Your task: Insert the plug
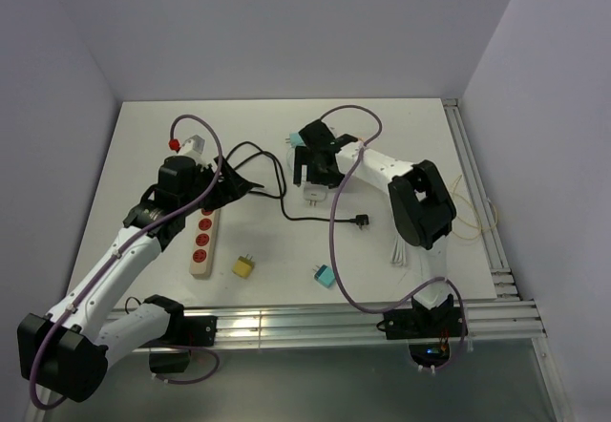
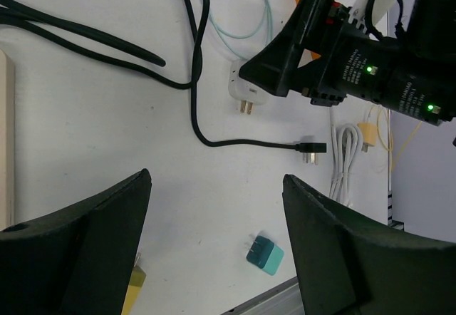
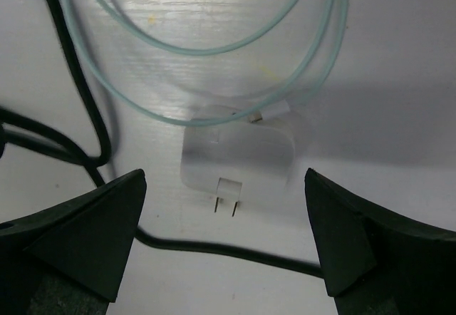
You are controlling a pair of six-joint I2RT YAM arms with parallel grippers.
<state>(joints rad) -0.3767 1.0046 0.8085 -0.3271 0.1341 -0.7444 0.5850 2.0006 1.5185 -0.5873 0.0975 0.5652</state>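
Observation:
A white plug [image 3: 239, 162] with two prongs and a pale teal cable [image 3: 214, 44] lies flat on the table. My right gripper [image 3: 224, 187] hovers over it, open, one finger on each side and nothing held. In the top view it [image 1: 311, 172] hangs just above that plug [image 1: 315, 194]. A beige power strip [image 1: 201, 241] with red sockets lies at the left. My left gripper [image 1: 243, 181] stands open and empty above the table beside the strip's far end. A black plug [image 2: 311, 147] on a black cord lies right of centre.
A yellow adapter [image 1: 244, 266] and a teal adapter [image 1: 324, 276] lie near the front edge. A coiled white cable [image 1: 399, 250] sits beside the right arm. Black cords [image 1: 253, 159] loop between the grippers. Metal rails [image 1: 334, 319] run along the front and right edges.

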